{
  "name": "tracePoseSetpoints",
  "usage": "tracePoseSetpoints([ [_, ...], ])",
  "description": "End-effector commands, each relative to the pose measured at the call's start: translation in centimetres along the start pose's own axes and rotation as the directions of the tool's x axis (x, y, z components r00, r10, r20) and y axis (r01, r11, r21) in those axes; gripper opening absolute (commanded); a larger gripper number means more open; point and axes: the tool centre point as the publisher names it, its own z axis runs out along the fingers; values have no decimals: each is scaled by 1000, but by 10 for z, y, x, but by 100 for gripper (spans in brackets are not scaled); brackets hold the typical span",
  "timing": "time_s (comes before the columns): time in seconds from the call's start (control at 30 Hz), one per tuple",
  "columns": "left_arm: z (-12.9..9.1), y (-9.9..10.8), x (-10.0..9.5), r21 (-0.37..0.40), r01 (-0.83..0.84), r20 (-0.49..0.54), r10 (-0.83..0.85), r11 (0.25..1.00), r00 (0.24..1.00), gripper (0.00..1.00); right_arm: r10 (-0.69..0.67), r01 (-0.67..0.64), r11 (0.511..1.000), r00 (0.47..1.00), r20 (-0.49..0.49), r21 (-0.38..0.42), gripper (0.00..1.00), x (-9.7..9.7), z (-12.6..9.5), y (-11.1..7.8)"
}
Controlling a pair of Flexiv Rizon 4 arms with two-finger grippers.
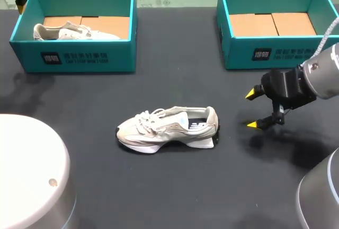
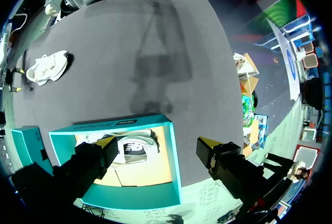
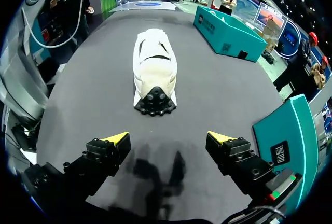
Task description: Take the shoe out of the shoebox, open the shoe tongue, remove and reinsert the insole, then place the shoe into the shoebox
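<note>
A pale grey-white sneaker (image 1: 167, 128) stands on its sole in the middle of the black table, toe to the left. My right gripper (image 1: 253, 109) hovers open just right of its heel, apart from it. In the right wrist view the sneaker (image 3: 154, 73) lies straight ahead of the open right gripper (image 3: 168, 137), heel nearest. A second white shoe (image 1: 74, 32) rests inside the left teal shoebox (image 1: 79, 56). My left gripper (image 2: 158, 143) hangs open high over that shoebox (image 2: 129, 197), holding nothing, with the boxed shoe (image 2: 132, 146) below its fingers.
Another teal shoebox (image 1: 275, 51) stands at the back right, showing only its brown cardboard floor, close behind my right arm. Round white robot bases fill the near left and near right corners. Dark tabletop surrounds the sneaker.
</note>
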Motion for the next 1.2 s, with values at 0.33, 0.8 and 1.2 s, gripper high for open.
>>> tracePoseSetpoints([
  [0.33, 0, -1, 0, -2, -1, -3, 1, 1000, 1000, 100, 42, -44, 937, 999, -13, -347, 100, 0, 12, -19],
  [0.8, 0, -1, 0, -2, -1, -3, 1, 1000, 1000, 100, 144, -153, 916, 988, -54, -371, 100, 18, 25, -21],
  [1.2, 0, -1, 0, -2, -1, -3, 1, 1000, 1000, 100, 133, -159, 903, 987, -91, -399, 100, 17, 28, -22],
])
